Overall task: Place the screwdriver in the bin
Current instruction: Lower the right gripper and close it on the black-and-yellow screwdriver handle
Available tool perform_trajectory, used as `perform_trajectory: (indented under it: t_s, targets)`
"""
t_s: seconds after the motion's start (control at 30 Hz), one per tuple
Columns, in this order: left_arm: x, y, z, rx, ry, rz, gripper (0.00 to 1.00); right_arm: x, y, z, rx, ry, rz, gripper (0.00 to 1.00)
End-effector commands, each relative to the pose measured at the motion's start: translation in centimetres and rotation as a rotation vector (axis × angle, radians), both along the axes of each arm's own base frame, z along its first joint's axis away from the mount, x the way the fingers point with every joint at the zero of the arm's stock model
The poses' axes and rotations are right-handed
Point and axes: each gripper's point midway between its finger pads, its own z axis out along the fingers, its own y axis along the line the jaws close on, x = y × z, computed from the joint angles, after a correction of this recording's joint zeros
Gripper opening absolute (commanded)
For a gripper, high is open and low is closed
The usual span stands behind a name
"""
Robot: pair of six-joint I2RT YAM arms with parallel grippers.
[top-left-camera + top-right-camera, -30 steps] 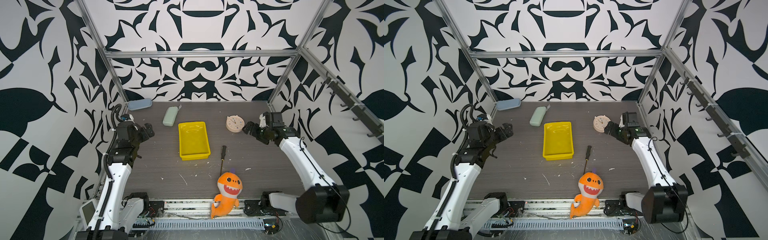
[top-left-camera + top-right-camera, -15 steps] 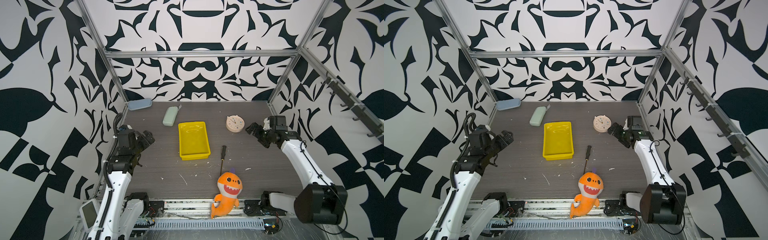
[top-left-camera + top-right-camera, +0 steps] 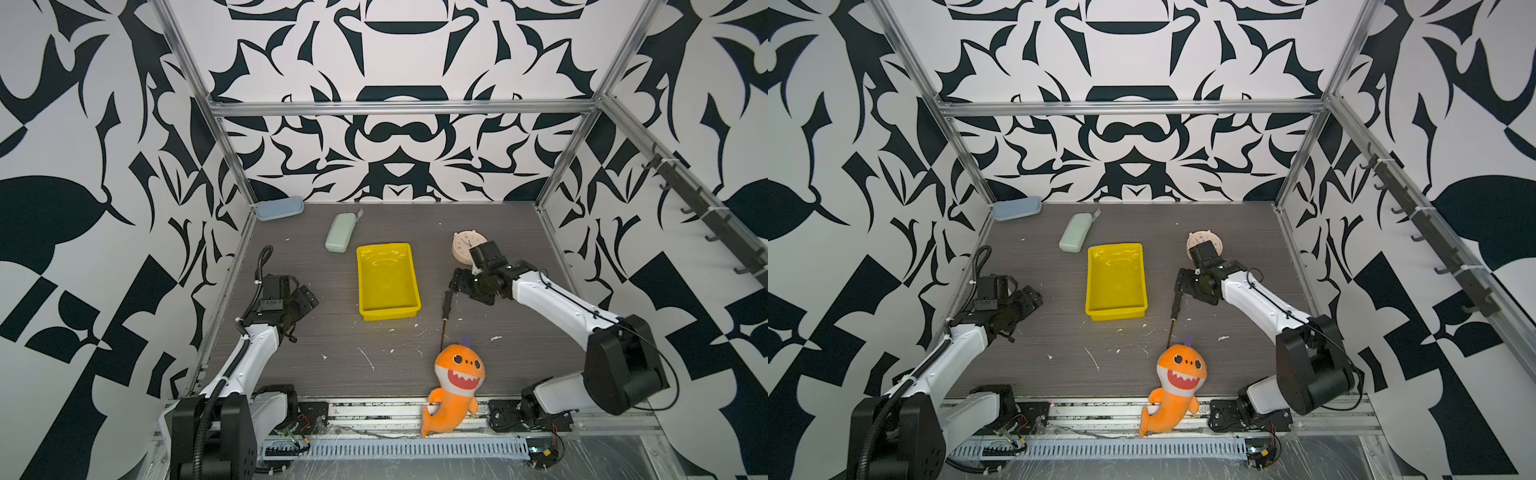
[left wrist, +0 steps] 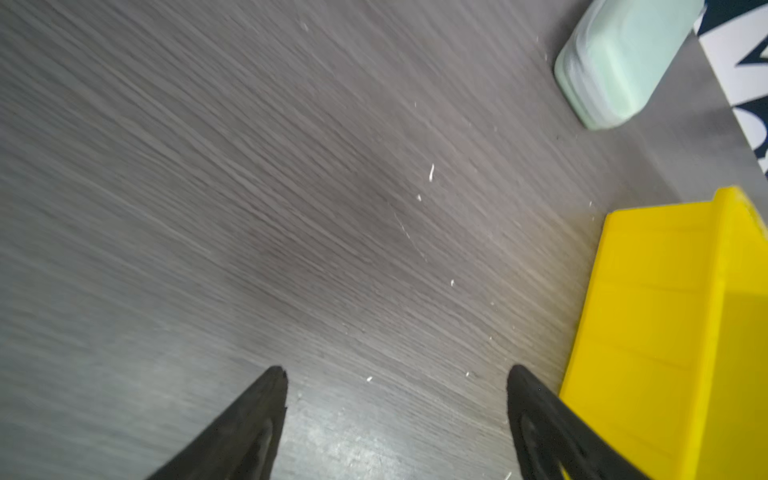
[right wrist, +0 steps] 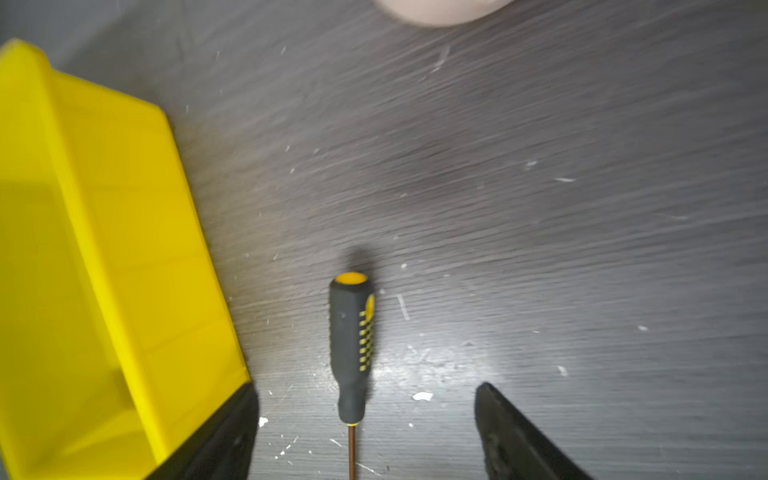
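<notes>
The screwdriver (image 3: pixel 446 306) (image 3: pixel 1177 306) lies on the dark table just right of the bin, its black and yellow handle (image 5: pixel 350 345) toward the back and its thin shaft pointing at the front. The empty yellow bin (image 3: pixel 386 282) (image 3: pixel 1116 282) (image 5: pixel 83 249) sits mid-table. My right gripper (image 3: pixel 456 284) (image 3: pixel 1182 283) (image 5: pixel 365 388) hovers open over the handle's shaft end, one finger on each side, neither touching it. My left gripper (image 3: pixel 309 297) (image 3: pixel 1034 297) (image 4: pixel 397 370) is open and empty above bare table, left of the bin (image 4: pixel 656 316).
An orange shark plush (image 3: pixel 457 382) lies at the front edge, just past the screwdriver's tip. A round beige clock (image 3: pixel 467 247) stands behind the right gripper. A pale green case (image 3: pixel 340 232) and a blue case (image 3: pixel 279 208) lie at the back left. White crumbs dot the table.
My right gripper has swung from beside the clock forward and left, down over the screwdriver's handle. My left arm has drawn back toward the front and sunk lower.
</notes>
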Motion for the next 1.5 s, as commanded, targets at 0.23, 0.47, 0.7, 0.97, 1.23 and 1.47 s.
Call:
perform_trajectory:
  t_s: [0.23, 0.47, 0.7, 0.97, 1.23, 1.47]
  targets:
    - [0.1, -0.9, 1.7, -0.045, -0.133, -0.034, 0.87, 1.1, 1.8, -2.5, -0.124, 0.031, 0.020, 0.67]
    - [-0.1, -0.7, 2.0, -0.045, -0.160, -0.016, 0.88, -0.6, 3.8, -5.1, -0.148, 0.061, 0.046, 0.57]
    - [-0.1, -0.7, 1.9, -0.042, -0.140, -0.017, 0.88, -0.6, 2.1, -6.5, -0.273, 0.080, 0.046, 0.48]
    - [-0.2, -0.4, 1.8, -0.038, -0.140, 0.000, 0.88, 1.1, 2.6, -6.9, -0.300, 0.060, 0.008, 0.15]
    - [-0.1, -0.3, 1.4, -0.036, -0.115, 0.010, 0.89, 0.9, -2.8, 0.4, -0.622, -0.052, 0.123, 0.00]
    - [-0.3, -0.3, 1.4, -0.035, -0.116, 0.013, 0.89, 4.7, 1.7, 8.0, -0.412, -0.259, 0.131, 0.00]
